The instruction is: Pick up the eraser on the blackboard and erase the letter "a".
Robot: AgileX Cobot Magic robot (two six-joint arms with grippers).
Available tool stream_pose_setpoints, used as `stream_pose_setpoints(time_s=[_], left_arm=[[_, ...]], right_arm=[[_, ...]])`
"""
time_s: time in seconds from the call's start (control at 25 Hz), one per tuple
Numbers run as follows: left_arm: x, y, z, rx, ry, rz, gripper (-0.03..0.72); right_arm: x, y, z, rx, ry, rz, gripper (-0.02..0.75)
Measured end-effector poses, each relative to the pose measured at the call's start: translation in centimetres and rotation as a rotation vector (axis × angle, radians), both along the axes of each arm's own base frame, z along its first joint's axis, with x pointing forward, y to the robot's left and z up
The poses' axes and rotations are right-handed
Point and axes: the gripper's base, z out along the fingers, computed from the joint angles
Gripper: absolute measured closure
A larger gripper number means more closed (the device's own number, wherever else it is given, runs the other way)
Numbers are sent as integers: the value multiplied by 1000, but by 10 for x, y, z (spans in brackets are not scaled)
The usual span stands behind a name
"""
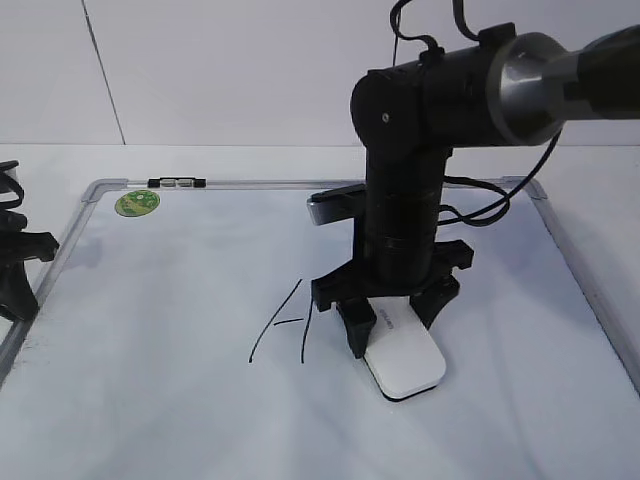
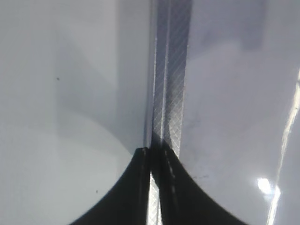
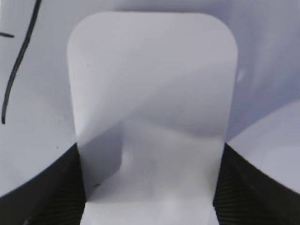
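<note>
eraser gripped on the board, small "a" nowhere visible

while the right gripper [image 1: 395, 318] stands upright over the blackboard [image 1: 180, 420] in the exterior view, its two fingers straddle the eraser [image 1: 405, 363], which lies flat on the board surface just right of the capital "A" [image 1: 285, 325]. no lowercase "a" shows anywhere; it may be under the eraser or gripper, or already wiped, and i cannot tell which. a green sticker [image 1: 137, 203] and a marker pen [image 1: 178, 182] sit at the far left frame. the left gripper [image 1: 15, 270] rests at the board's left edge.

in the left wrist view, the left gripper [image 2: 151, 159] has its fingers pressed together, holding nothing, over the grey frame [image 2: 171, 70].

in the right wrist view, the eraser [image 3: 152, 93] fills the space between the dark pads [image 3: 234, 187], which touch both its long sides: clamped. the capital's stroke [image 3: 18, 61] runs at upper left.

by my judgement the grasp is made; whether wiping remains depends on the hidden letter.
</note>
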Motion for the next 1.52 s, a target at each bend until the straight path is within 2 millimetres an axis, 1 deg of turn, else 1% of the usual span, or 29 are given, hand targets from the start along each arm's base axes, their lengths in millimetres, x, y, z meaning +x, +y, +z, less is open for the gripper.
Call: stream_pose_setpoints(time_s=[0.16, 0.32, 0.4, 0.52, 0.68, 0.92, 1.08, 1.24, 1.52], left_arm=[[0, 0, 0, 0, 0, 0, 674], [0, 0, 0, 0, 0, 0, 674], [0, 0, 0, 0, 0, 0, 674], [0, 0, 0, 0, -2, 0, 674], [0, 0, 0, 1, -2, -1, 674], [0, 0, 0, 1, -2, -1, 674], [0, 0, 0, 3, -2, -2, 674], [0, 0, 0, 3, -2, -2, 674], [0, 0, 0, 3, -2, -2, 674]], right_arm=[[10, -5, 2, -8, -17, -12, 199], [26, -12, 7, -17, -60, -35, 199], [33, -17, 11, -15, -81, -47, 199], [39, -26, 25, -6, -120, -71, 199], [46, -44, 44, 10, -162, -123, 199], [55, -83, 69, 26, -214, -221, 200], [57, -101, 79, 29, -239, -264, 199], [56, -116, 82, 24, -237, -298, 200], [44, -142, 64, -24, -165, -345, 200]])
